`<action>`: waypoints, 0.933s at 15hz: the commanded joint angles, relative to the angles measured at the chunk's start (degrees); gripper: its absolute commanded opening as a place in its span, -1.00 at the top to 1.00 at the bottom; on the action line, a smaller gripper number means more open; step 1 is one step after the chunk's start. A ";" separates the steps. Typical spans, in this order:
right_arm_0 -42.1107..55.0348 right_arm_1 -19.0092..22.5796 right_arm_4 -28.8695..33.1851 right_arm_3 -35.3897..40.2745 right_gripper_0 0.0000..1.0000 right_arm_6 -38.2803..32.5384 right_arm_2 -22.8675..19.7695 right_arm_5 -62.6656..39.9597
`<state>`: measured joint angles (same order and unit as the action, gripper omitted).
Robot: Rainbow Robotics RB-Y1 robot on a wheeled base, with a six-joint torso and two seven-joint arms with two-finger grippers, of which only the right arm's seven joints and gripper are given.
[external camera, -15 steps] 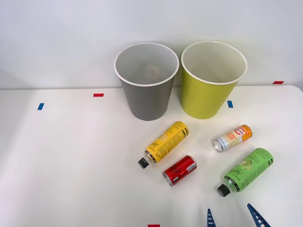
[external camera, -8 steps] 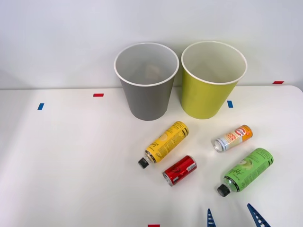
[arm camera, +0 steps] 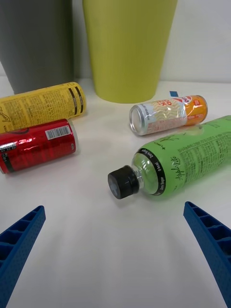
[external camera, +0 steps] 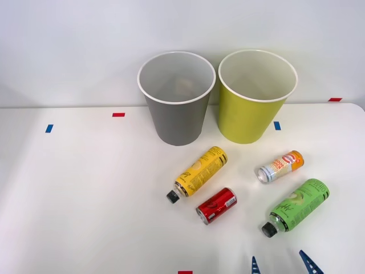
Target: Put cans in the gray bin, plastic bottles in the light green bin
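Left to right on the white surface (external camera: 85, 188): gray bin (external camera: 176, 108), then the lime bin (external camera: 254, 105) touching or just beside it, both upright at the back. Nothing visible inside either from the front view, so read it as sorting not yet started.

All four items lie on their sides in front of the bins:
- yellow-label bottle (external camera: 199, 172), black cap toward you, in front of the gray bin
- red can (external camera: 217, 205) just beside it, nearer to you
- orange-and-white can (external camera: 279, 166), silver end pointing left, in front of the lime bin
- green-label bottle (external camera: 297, 207), cap toward you, nearest the claw

Your right claw (external camera: 282, 264) sits at the near edge of the surface, jaws spread wide, holding nothing. In the wrist view the two blue fingers (arm camera: 19, 243) stand apart at the corners, with the green bottle (arm camera: 187, 161) between and ahead of them, cap (arm camera: 121, 183) closest.

Step in hand, my read: approach for the first pick, most likely the green bottle.

Next move calls for:
- go forward and down, straddle the bottle body, not the cap
- the bottle lies at a slant to the claw, so you'll probably need some wrist rotation to square the fingers across it
- watch the orange-and-white can close beside the bottle, easy to nudge
- round bottle may roll if one finger touches first
- then lift and carry to the lime bin
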<state>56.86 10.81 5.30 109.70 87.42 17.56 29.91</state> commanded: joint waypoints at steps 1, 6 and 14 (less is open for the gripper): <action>0.71 -0.70 -1.34 5.88 -1.00 -0.49 -0.51 -6.88; 4.14 -1.66 -12.24 30.75 -1.00 -2.78 -4.12 -41.60; -7.29 -2.28 -27.18 35.14 -1.00 -13.68 -18.44 -65.41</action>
<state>51.81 8.39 -21.70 144.52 75.29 1.50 -32.15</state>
